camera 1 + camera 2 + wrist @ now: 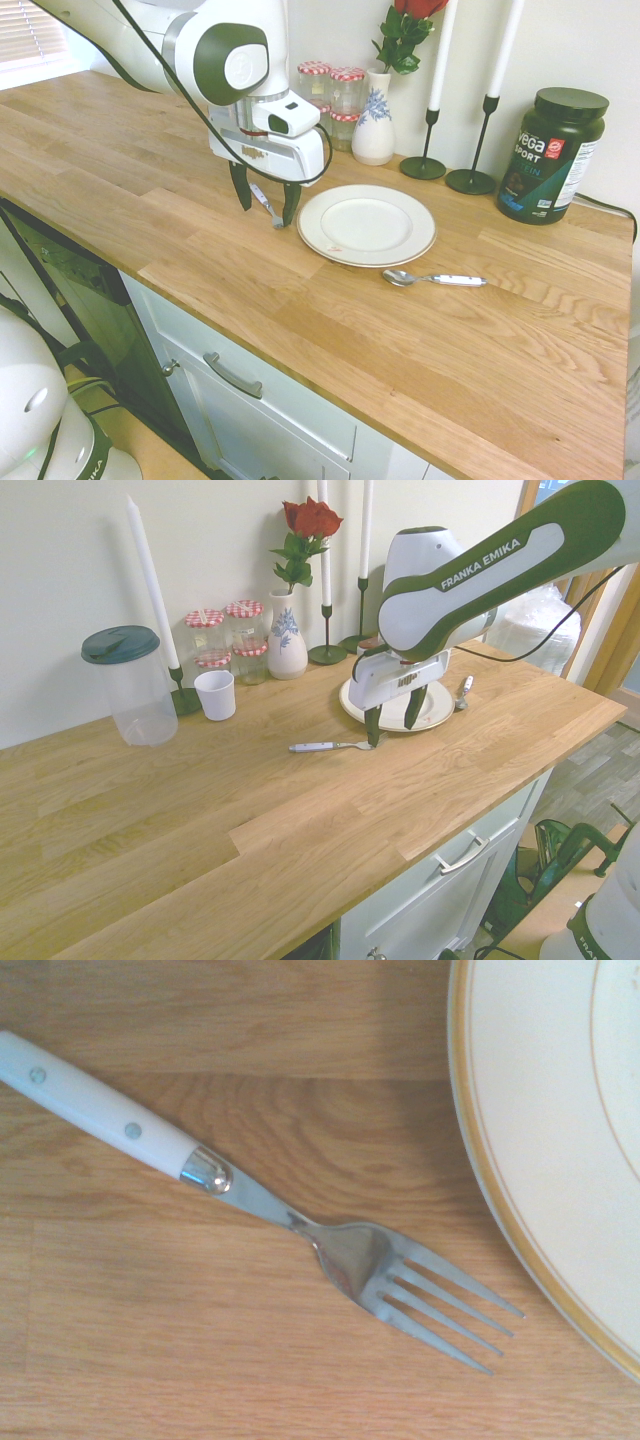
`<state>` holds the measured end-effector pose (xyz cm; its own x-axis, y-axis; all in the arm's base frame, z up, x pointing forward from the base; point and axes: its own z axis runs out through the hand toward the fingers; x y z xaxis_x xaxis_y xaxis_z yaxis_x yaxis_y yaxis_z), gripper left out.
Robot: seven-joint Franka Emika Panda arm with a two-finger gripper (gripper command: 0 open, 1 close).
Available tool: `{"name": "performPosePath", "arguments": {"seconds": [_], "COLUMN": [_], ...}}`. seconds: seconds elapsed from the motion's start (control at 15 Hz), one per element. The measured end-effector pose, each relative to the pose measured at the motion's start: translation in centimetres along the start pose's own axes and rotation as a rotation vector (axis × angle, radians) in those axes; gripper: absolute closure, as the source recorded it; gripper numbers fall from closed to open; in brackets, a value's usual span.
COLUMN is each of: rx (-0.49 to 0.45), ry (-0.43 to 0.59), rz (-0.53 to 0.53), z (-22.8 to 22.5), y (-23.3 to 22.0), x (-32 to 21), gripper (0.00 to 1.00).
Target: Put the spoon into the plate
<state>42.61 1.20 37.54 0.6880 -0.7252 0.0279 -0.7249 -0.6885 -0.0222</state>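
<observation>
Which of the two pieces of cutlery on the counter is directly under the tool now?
The fork, recognisable by its tines. It lies between the fingers of the open tool, left of the plate. The spoon lies apart, at the plate's other side.

I'm seeing even, bright daylight; the window [30,40] is blowing out white, shadows are lying soft, and the wrist view is staying sharp.

White Franka arm [480,560] with rounded glossy shells and dark green-black trim at the joints; "FRANKA EMIKA" printed in white capitals along one link. A round dark-rimmed joint cap [232,62] faces the first exterior camera. A black cable [190,100] runs along the arm. The gripper [266,205] has a white boxy body with two dark tapered fingers [240,187].
</observation>
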Motion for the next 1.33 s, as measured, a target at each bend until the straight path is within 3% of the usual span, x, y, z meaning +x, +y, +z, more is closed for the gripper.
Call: {"name": "performPosePath", "arguments": {"seconds": [0.2, 0.6, 0.93, 1.33], "rx": [0.006, 0.069, 0.043, 0.026], "ry": [0.026, 0.059, 0.055, 0.054], "rz": [0.058, 0.426, 0.757, 1.146], "z": [-0.3, -7.9, -5.0, -2.2], "y": [0.0, 3.3, 12.4, 20.5], "x": [0.5, 9.5, 19.2, 24.6], "gripper": [0.00, 0.00, 0.00, 0.00]}}
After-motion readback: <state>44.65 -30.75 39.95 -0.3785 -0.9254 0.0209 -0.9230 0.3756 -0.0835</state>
